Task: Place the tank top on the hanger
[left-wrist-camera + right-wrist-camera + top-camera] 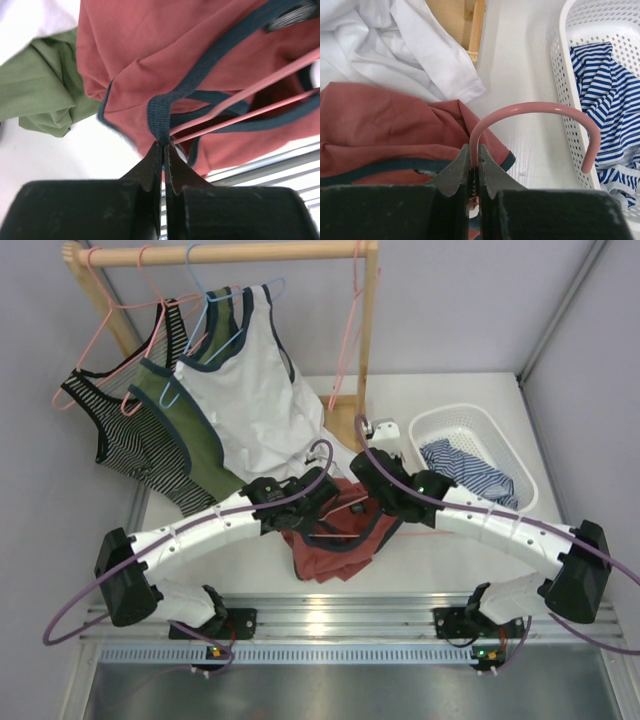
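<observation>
Rust-red tank top [330, 552] lay crumpled on the white table [470, 552], low of centre in the top view, between the two wrists. Fabric matte, heavily creased; dark navy trim ran along its openings. Left gripper [163, 145] was clamped shut on a folded loop of that trim, fingertips meeting around the band. Two thin pink wires of the hanger [250, 100] crossed the red cloth, slanting up toward 2 o'clock in the left wrist view. Right gripper [474, 156] was pinched closed on the hanger's neck, just under the curved hook, which arched toward 3 o'clock above the table. White perforated basket [430, 422] sat at 2 o'clock of the shirt, holding a blue-and-white striped garment [470, 468]. Wooden rack [230, 252] stood at 11 to 12 o'clock. On it hung a white tank top [250, 390], an olive tank top [185, 435] and a black-and-white striped tank top [110, 420]. Spare pink hangers also hung on the rail. Walls pale grey-lilac. Ribbed metal rail [330, 615] ran along the near edge, at 6 o'clock.
</observation>
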### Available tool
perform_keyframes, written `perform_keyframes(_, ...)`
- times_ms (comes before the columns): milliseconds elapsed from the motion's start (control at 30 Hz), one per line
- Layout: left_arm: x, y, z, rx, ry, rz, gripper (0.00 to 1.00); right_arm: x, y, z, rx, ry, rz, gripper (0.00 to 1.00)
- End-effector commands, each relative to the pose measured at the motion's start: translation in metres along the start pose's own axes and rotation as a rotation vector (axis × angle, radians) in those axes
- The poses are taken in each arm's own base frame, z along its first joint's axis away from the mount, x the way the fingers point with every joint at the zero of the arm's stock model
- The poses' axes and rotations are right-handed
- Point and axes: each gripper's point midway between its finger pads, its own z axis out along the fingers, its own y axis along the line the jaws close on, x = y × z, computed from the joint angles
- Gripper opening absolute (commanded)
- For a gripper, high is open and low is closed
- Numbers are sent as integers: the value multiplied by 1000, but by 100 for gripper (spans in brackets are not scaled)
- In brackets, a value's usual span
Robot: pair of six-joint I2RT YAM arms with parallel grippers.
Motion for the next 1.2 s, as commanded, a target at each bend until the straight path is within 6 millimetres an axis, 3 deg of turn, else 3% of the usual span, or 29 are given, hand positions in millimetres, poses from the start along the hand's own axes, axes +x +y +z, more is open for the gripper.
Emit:
perform_keyframes(0, -30, -11, -24, 25, -79, -11, 0, -29, 10, -13, 7, -68, 68, 0)
perform_keyframes(300, -47, -29, -45, 71, -126, -24, 0, -56, 26, -35, 13, -112, 103, 0)
perform_keyframes(600, -78, -29, -74, 141, -288, -145, 0, -61, 42, -47, -6, -137, 84, 0)
perform_keyframes(767, -82, -15, -92, 142, -345, -197, 22, -63, 42, -50, -13, -142, 90, 0)
perform_keyframes(933, -85, -12, -104, 181, -400, -217, 26, -64, 49, -53, -36, -149, 85, 0)
perform_keyframes(1167, -86, -8, -104, 160, -416, -190, 28, -67, 58, -62, -56, -167, 71, 0)
